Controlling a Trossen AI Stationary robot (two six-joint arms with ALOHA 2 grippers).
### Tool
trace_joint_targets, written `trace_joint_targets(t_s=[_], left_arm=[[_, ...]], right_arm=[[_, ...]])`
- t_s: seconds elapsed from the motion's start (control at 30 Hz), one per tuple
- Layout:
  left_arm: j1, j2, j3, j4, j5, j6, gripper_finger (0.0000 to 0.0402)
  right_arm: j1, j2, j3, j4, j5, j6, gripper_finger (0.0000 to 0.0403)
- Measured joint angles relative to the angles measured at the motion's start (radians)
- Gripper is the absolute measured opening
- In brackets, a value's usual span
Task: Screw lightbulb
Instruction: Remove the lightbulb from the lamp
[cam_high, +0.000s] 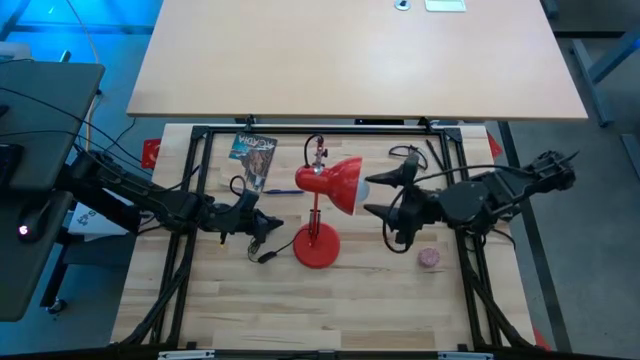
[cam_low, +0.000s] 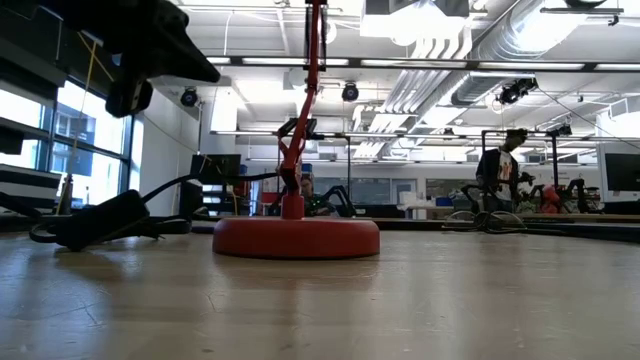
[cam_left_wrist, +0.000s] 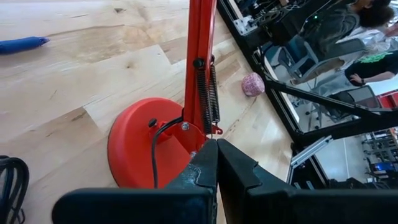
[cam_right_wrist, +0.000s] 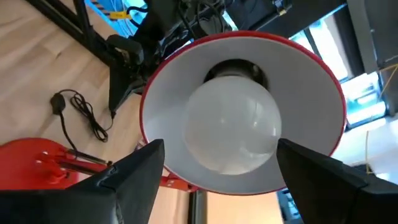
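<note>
The red desk lamp stands on its round base (cam_high: 316, 247) mid-table, its shade (cam_high: 342, 183) tipped toward the table's right. The white lightbulb (cam_right_wrist: 233, 127) sits in the socket inside the white-lined shade (cam_right_wrist: 311, 81). My right gripper (cam_high: 385, 193) is open at the shade's mouth. Its two fingers (cam_right_wrist: 134, 171) stand on either side of the bulb, apart from it. My left gripper (cam_high: 272, 222) is shut, left of the lamp's stem (cam_left_wrist: 200, 68), a short way off it. The lamp base also shows in the low view (cam_low: 296, 238).
A small pink ball (cam_high: 429, 258) lies right of the lamp base. The lamp's black cord and plug (cam_high: 262, 250) lie left of the base. A blue pen (cam_high: 270, 192) and a printed packet (cam_high: 252, 150) lie at the far left. A person (cam_low: 505, 160) stands in the room behind.
</note>
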Motion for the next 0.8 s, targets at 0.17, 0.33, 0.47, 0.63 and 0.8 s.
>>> trace_joint_targets(t_s=[0.17,0.33,0.47,0.63,0.8], left_arm=[[0.000,0.000,0.000,-0.007,-0.001,0.000,0.0000],[0.000,0.000,0.000,-0.010,-0.001,0.000,0.0000],[0.000,0.000,0.000,-0.010,-0.001,-0.001,0.0000],[0.000,0.000,0.000,-0.010,-0.001,-0.010,0.0000],[0.000,0.000,0.000,-0.009,-0.001,-0.017,0.0000]], right_arm=[[-0.006,-0.001,-0.009,0.071,0.037,-0.082,0.0304],[-0.019,0.026,-0.009,0.073,0.053,-0.127,0.0304],[-0.020,0.064,-0.010,0.079,0.064,-0.133,0.0304],[-0.020,0.089,-0.010,0.148,0.092,-0.154,0.0304],[-0.020,0.089,-0.010,0.155,0.117,-0.168,0.0301]])
